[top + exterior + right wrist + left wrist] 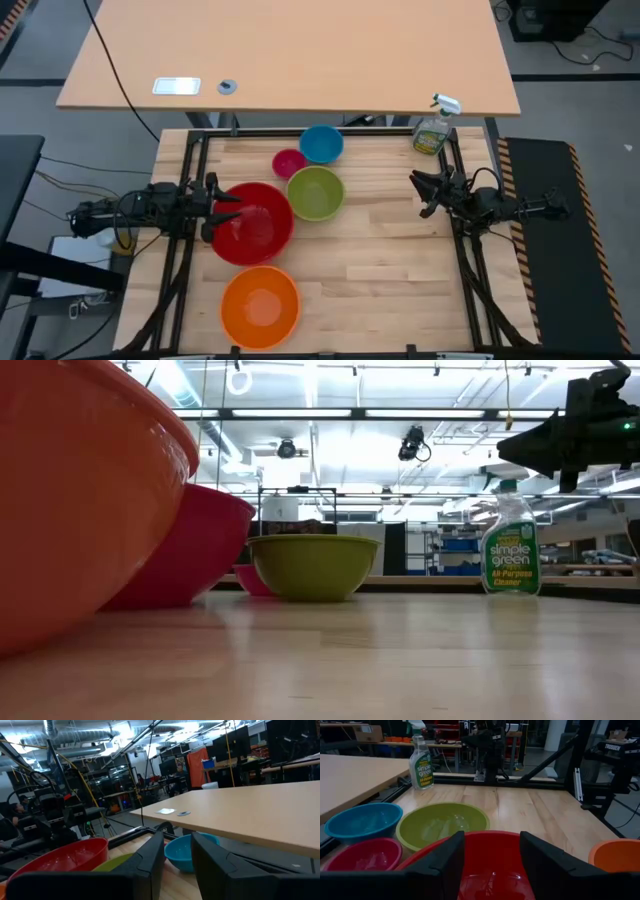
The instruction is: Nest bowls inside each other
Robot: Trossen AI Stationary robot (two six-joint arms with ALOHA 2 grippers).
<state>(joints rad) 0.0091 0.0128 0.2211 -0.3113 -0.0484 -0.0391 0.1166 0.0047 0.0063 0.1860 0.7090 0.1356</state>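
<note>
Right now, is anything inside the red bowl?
No bowl is nested in the red bowl; its inside looks empty. The left gripper is at its rim, fingers apart, hiding a small part of that edge.

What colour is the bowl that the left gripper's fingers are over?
Red: the large round glossy plastic bowl. It shows best in the high view.

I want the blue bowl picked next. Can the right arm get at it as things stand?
Probably yes. The blue bowl sits right by the pink and green bowls at the table's far edge, nothing inside it, and the bare table between it and the empty right hand looks clear.
</note>
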